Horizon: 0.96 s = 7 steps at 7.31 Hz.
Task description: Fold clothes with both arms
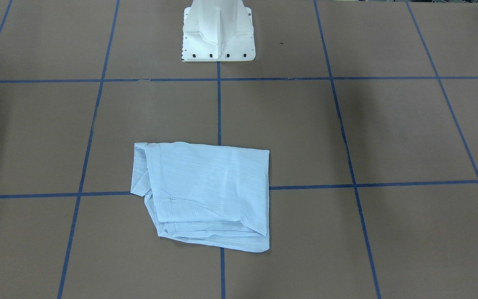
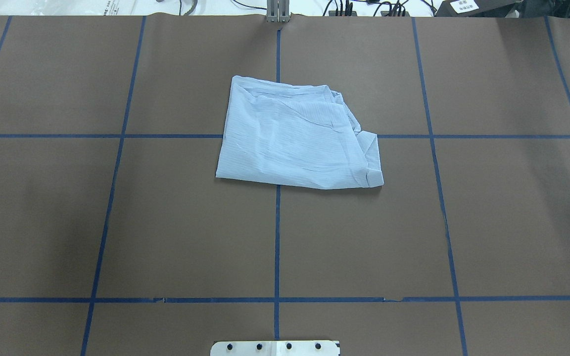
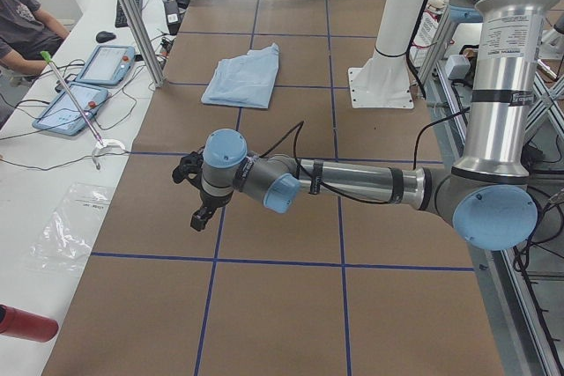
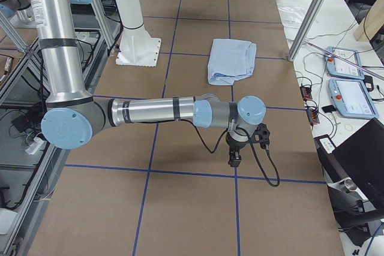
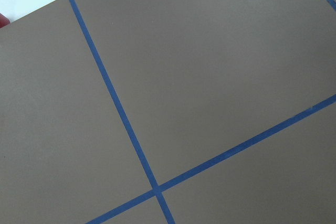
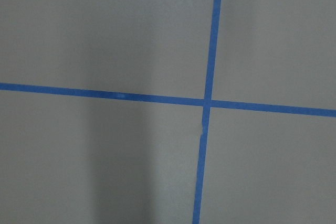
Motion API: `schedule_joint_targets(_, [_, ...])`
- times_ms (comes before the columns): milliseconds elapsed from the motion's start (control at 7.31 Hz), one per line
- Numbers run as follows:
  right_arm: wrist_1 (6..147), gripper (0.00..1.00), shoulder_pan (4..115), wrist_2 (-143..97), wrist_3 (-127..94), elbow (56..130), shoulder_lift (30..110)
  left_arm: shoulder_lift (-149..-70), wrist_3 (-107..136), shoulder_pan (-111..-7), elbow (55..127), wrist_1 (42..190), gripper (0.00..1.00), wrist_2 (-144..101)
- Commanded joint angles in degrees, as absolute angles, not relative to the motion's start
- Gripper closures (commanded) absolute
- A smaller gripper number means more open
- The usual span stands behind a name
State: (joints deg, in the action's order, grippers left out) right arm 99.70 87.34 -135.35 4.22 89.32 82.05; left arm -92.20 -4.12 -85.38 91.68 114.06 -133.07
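The pale blue striped shirt [image 1: 206,195] lies folded into a rough rectangle on the brown table, flat and untouched; it also shows in the overhead view [image 2: 295,138] and both side views [image 3: 242,78] [image 4: 231,59]. My left gripper [image 3: 200,217] hangs pointing down over bare table, far from the shirt toward the table's left end. My right gripper [image 4: 233,159] hangs likewise toward the right end. Both show only in the side views, so I cannot tell whether they are open or shut. The wrist views show brown table and blue tape lines, the left one also a bit of white bench and something red.
The white pedestal base [image 1: 218,41] stands at the robot's side of the table. Teach pendants [image 3: 106,63] [image 4: 345,64] and cables lie on the white benches along the far edge. A seated operator [image 3: 22,28] is there. Blue tape [image 2: 277,237] grids the table.
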Motion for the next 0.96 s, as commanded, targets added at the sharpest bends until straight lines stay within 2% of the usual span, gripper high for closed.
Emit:
schedule_joint_targets(0, [100.4,0.00,87.5,-135.0,4.7,90.2,81.2,-91.9,-3.5,-85.4,91.2,114.6,0.01,-134.9])
schedule_joint_targets(274, [99.8,0.00,87.3,-132.3,4.4,92.9,81.5,-92.9,-3.5,-85.3,91.1,114.7,0.01,-134.7])
schedule_joint_targets(821, [99.5,0.00,86.0,-133.2,4.2,93.5,80.9,-92.8,-3.5,-85.3,91.7,114.4,0.01,-135.1])
